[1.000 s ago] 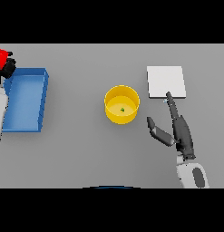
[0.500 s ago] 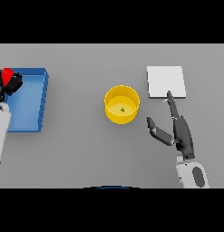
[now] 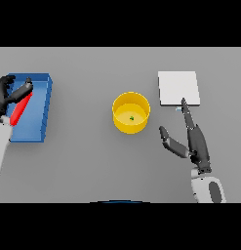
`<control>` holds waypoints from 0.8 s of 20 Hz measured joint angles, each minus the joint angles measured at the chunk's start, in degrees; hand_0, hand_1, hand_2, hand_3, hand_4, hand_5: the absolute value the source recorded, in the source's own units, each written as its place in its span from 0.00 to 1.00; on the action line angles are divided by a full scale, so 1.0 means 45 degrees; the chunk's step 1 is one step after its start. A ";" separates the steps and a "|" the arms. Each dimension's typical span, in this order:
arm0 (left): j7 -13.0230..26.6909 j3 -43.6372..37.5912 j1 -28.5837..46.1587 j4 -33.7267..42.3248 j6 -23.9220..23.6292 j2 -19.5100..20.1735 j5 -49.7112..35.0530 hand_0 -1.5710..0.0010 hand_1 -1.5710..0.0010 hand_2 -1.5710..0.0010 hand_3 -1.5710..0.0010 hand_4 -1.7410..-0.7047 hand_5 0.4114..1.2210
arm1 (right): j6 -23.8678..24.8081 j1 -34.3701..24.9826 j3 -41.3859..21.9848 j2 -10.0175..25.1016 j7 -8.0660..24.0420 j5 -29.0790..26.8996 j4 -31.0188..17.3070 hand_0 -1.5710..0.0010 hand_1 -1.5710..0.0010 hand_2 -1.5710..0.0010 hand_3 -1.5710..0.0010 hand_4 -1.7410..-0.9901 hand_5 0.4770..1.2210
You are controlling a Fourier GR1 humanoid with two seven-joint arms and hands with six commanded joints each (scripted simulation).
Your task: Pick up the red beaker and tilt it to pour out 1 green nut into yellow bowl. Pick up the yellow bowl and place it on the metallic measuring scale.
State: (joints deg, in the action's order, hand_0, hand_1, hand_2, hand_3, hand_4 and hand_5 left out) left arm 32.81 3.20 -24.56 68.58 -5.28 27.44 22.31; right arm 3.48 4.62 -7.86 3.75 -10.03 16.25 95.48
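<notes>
Fingers (image 3: 188, 116) on the right hand (image 3: 196, 141) are straight and spread from the thumb, holding nothing. The yellow bowl (image 3: 131, 113) sits at about 10 o'clock from it, near, round and smooth-walled, green nut (image 3: 132, 117) inside. The right hand's clearly nearer. The flat pale measuring scale (image 3: 178, 88) lies at 12 o'clock. The left hand (image 3: 6, 95) is open beside the red beaker (image 3: 21, 108), over the blue tray (image 3: 41, 105) on the grey worktop (image 3: 83, 161).

The left hand (image 3: 6, 95) sat at the far left edge, fingers open (holding nothing). The right hand (image 3: 194, 140) lay extended, fingers straight, thumb spread aside.
</notes>
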 measured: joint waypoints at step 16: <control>-0.1004 0.0163 -0.0101 0.0008 -0.0272 -0.0076 0.0130 0.99 1.00 1.00 1.00 0.97 0.34 | -0.3531 -0.4534 -0.2664 0.3864 0.1205 0.4059 -0.1548 1.00 1.00 1.00 1.00 0.72 0.27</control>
State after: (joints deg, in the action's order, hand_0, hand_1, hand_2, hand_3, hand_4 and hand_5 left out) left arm 28.29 3.93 -25.01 68.62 -6.51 27.10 22.89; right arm -12.41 -15.78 -19.84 21.14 -4.61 34.51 88.52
